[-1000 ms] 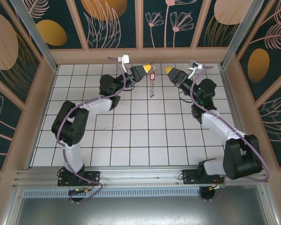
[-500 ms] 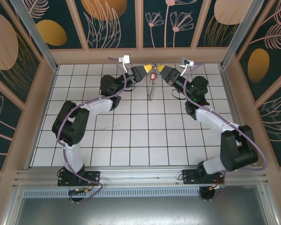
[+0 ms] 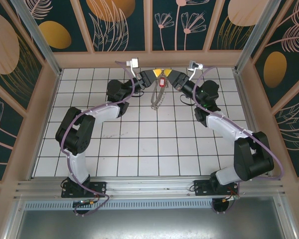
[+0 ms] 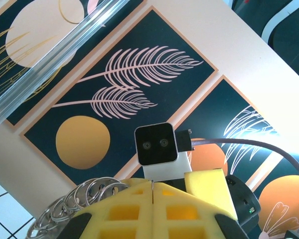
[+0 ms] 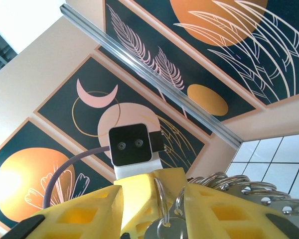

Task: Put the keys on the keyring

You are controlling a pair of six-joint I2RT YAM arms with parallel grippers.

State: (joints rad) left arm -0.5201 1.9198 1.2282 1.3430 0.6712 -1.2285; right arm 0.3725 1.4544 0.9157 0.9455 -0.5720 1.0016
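Right pincer (image 3: 169, 75) has arrived, straddling the keyring (image 3: 158, 94).

keys (image 3: 161, 73): red head
keyring (image 4: 89, 191): silvery
worktop (image 3: 139, 144): white tiles, dark grid
walls (image 3: 114, 20): dark teal, orange discs, pink leaves

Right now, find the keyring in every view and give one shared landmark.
Top external: keyring hangs at centre back, below the meeting yellow pads.
Left wrist: bottom left, beside the yellow pads.
Right wrist: bottom right, above a yellow pad.
Shared landmark: the yellow pads.
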